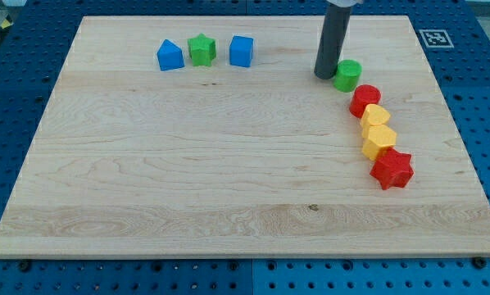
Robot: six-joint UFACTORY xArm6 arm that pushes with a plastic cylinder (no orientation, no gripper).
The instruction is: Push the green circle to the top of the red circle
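My tip [324, 75] sits right against the left side of the green circle [347, 74], near the top right of the worktop [147, 188]. The green circle is just above the red circle [365, 100] — about touching it. I have no jaws, only a rod, so nothing is held. A push to the right could slide the green circle too far, or bump the red circle into the 2 yellow blocks [377, 129] below. The rod's top is cut off.
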